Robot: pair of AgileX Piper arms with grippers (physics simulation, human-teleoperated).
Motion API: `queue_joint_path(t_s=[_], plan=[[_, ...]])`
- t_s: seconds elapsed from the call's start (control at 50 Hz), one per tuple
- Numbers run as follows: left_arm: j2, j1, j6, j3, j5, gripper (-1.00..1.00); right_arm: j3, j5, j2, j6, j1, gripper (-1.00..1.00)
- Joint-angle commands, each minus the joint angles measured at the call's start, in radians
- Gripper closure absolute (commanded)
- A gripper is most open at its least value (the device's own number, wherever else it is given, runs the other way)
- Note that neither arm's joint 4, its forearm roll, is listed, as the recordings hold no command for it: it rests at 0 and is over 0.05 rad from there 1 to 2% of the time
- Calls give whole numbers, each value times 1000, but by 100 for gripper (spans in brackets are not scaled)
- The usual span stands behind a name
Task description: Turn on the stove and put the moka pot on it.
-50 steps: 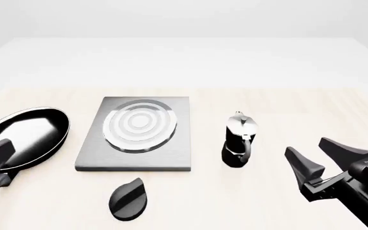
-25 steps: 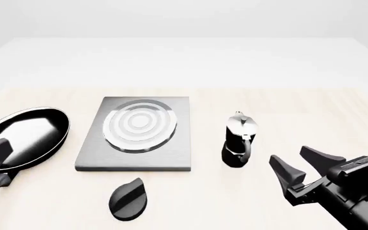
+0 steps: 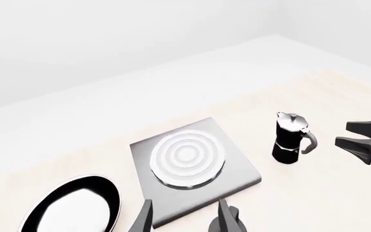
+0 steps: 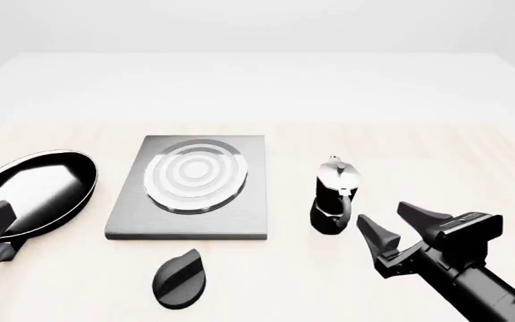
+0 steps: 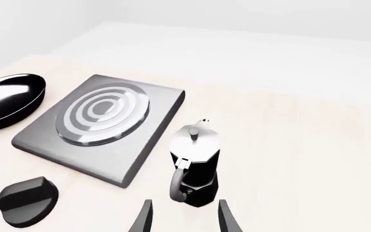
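1. Hovering just right of the small black-and-silver moka pot (image 4: 334,197), the right gripper (image 4: 399,224) is spread wide, holding nothing.
2. Pot stands upright on the pale wooden table (image 4: 472,168), right of the flat grey stove slab (image 4: 188,188).
3. Left gripper (image 3: 184,218) fingers parted, empty.

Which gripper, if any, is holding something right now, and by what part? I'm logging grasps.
Nothing is held. The right gripper is open beside the moka pot, apart from it; the left gripper is open too.
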Motion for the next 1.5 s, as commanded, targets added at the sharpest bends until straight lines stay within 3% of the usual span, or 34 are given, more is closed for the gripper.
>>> queue_joint_path(t_s=[0.02,0.84,1.5], plan=[[-13,-1,2,-2,14,-100,11,-127,123,-15,9,-100],[-22,-19,-22,-4,27,-100,10,-351,392,-23,56,-100],[-29,-20,-26,4,30,-100,-29,-444,529,-39,60,-100]])
